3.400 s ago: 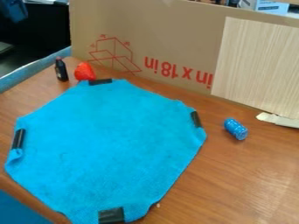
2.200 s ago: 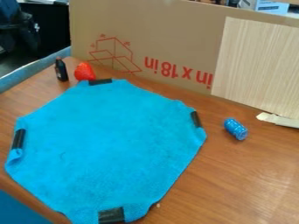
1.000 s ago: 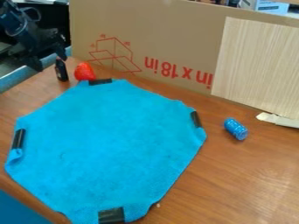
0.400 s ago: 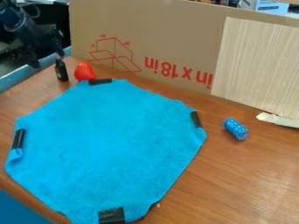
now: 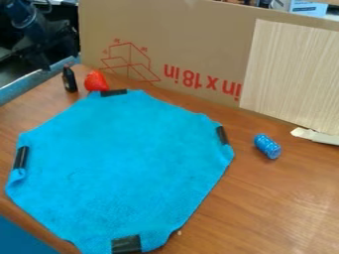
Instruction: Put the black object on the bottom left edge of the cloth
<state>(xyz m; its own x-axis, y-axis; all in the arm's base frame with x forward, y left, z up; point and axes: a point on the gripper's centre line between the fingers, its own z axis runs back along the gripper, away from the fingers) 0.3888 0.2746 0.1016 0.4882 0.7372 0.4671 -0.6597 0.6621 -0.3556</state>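
Note:
The black gripper (image 5: 59, 60) hangs at the upper left, its two fingers spread apart with nothing between them. Just below it, a small black bottle (image 5: 69, 80) with a reddish cap stands upright on the table near its back left edge. The gripper overlaps the space just above and behind the bottle; whether they touch I cannot tell. A blue cloth (image 5: 119, 163) lies flat across the table, to the front and right of the bottle, with black tape at several places on its border.
Close to the bottle's right side is a red object (image 5: 96, 81), by the cloth's top corner. A blue can (image 5: 267, 146) lies on its side right of the cloth. A cardboard wall (image 5: 198, 44) with a wood-patterned panel (image 5: 291, 74) borders the back of the table (image 5: 278, 208).
The arm has come in from the upper left and down to the area of the bottle. Lately the gripper has shifted only slightly. Bottle, red object, can and cloth have stayed put.

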